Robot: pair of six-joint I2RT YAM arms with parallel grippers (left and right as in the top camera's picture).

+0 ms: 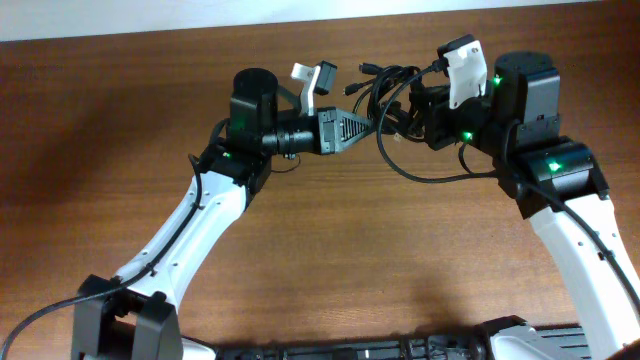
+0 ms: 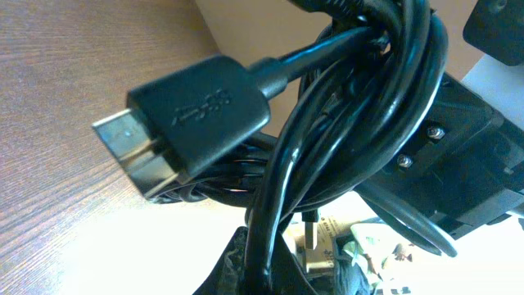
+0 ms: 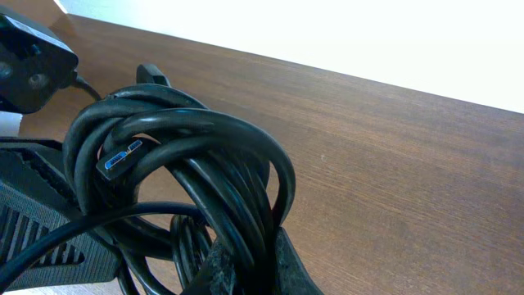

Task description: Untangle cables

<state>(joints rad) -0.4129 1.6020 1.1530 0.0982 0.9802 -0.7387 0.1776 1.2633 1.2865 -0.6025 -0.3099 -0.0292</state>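
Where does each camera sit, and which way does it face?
Overhead: above the table, looking down; both arms show, left hand and right hand meeting at the cables.
Left wrist: on the left arm, looking past its fingers at a plug and the right hand.
Right wrist: on the right arm, facing across the table past its fingers.
Both wrist views share the cables.

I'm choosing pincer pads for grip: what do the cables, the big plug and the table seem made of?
The cables: black rubbery or plastic jacket, smooth, slightly glossy, with highlights along the loops. The plug: moulded black plastic, matte, embossed logo; silvery tip looks metal. The table: brown wood grain, perhaps laminate, low sheen.
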